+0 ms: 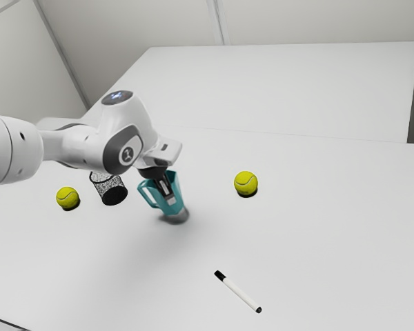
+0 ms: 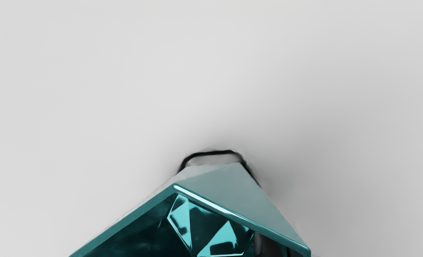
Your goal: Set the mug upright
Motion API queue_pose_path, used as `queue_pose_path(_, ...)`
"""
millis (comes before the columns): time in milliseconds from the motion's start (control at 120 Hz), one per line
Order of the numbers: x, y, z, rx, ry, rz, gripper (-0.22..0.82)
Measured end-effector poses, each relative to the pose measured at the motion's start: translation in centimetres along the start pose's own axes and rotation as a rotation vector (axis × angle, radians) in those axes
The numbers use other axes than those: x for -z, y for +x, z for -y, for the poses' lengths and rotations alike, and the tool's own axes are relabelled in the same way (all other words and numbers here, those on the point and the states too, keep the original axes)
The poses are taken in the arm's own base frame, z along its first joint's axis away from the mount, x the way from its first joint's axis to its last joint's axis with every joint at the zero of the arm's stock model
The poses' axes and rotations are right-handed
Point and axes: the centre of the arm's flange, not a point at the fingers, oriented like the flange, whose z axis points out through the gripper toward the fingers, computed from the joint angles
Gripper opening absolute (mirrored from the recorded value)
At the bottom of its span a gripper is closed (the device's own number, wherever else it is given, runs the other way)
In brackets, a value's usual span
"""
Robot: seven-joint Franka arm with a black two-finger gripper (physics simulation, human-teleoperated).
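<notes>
The gripper (image 1: 169,196) points down at the teal mug (image 1: 156,196) in the exterior view, shut on its side wall. The mug's mouth faces up and its body leans a little, with the handle toward the exterior view's left. Its base is close over a dark shadow; whether it touches the table is unclear. In the wrist view, the faceted mug (image 2: 233,192) shows its open rim and shiny inside, and one dark finger of the gripper (image 2: 286,248) reaches inside against the wall. The other finger is hidden there behind the wall.
A black mesh cup (image 1: 110,189) stands just beside the mug, with a tennis ball (image 1: 67,198) beyond it at the exterior view's left. Another tennis ball (image 1: 245,183) lies toward the right. A marker (image 1: 239,292) lies nearer the camera on the white table (image 1: 331,227).
</notes>
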Motion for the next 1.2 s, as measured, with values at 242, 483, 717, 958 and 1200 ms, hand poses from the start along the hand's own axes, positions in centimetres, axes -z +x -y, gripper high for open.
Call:
queue_pose_path(242,-0.1,-1.3,2.2,0.103,0.03,-0.011,-0.16)
queue_pose_path(483,-0.7,0.0,0.8,0.114,0.032,-0.012,-0.16)
queue_pose_path(717,-0.7,-0.1,1.0,0.15,0.034,-0.014,-0.06)
queue_pose_path(958,-0.9,0.0,0.9,0.162,0.038,-0.009,0.1)
queue_pose_path(1200,-0.3,0.3,0.8,0.169,0.043,-0.02,0.25)
